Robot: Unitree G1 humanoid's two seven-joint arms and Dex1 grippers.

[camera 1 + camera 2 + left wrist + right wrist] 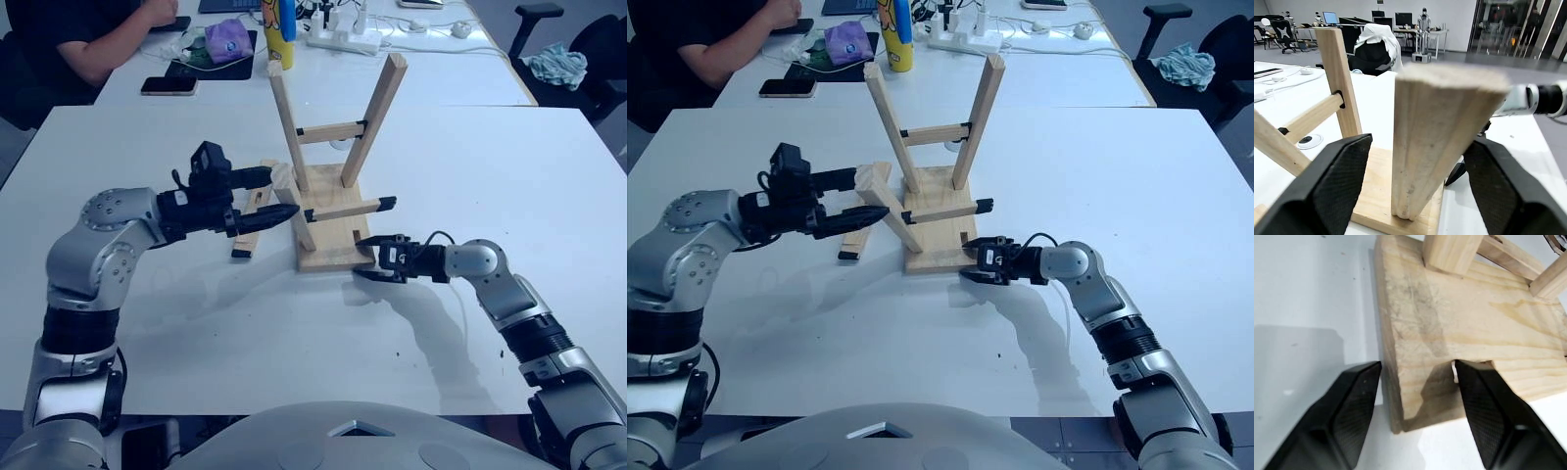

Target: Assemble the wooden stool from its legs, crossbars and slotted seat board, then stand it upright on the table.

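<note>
Left claw [277, 194] released, fingers either side of a stool leg [1435, 142] on the upturned seat board [328, 240]; right claw [361, 258] gripping the board's corner on the worktop [470, 176].

The left tool [272, 194] and right tool [364, 258] point inward toward each other, left fingers spread, right fingers clamped on the board.

Falls bright and even from overhead onto the white desk [490, 176]; throws soft grey shadows under the left gripper [284, 192] and beneath the right gripper [360, 257].
</note>
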